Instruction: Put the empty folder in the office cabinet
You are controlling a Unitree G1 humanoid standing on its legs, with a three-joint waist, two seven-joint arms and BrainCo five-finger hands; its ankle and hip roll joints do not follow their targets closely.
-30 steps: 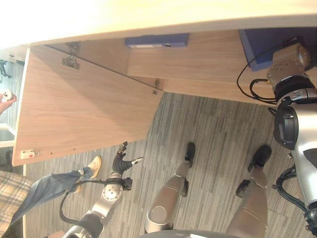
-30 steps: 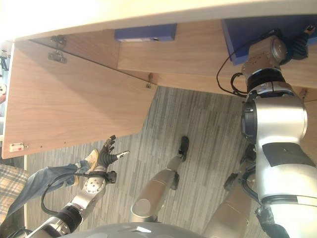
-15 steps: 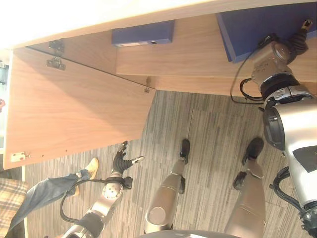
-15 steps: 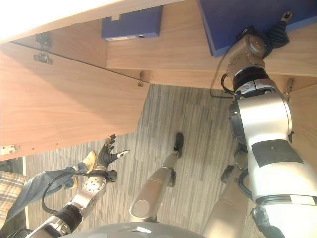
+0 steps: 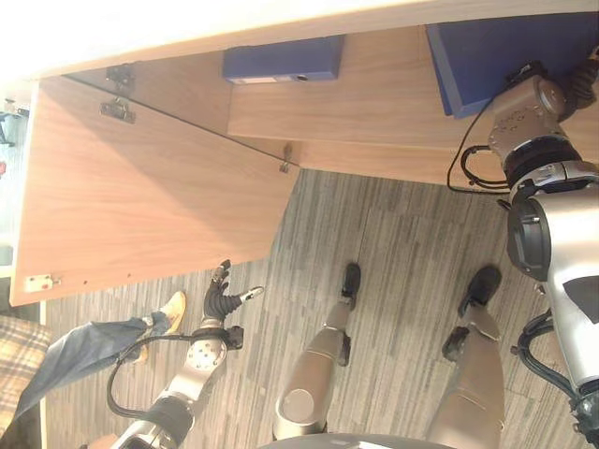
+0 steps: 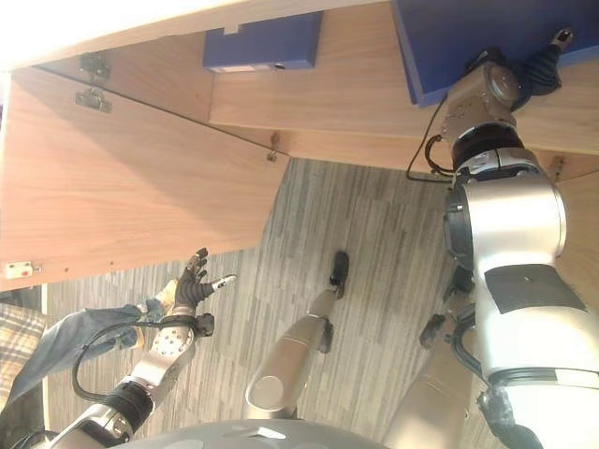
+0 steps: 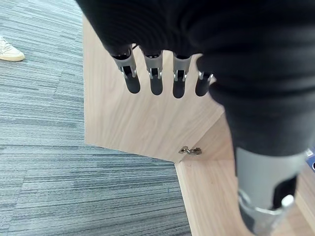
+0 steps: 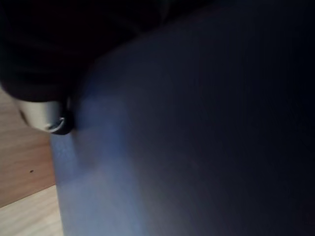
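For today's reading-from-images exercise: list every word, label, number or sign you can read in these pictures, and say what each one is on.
No text can be read.
The pale strip on the small blue folder inside the cabinet: too small to read.
The large blue folder at the right hand: no print visible.
The cabinet door: bare wood and hinges.

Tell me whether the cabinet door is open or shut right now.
Open. The cabinet door is swung out on its hinges, showing the shelf inside.
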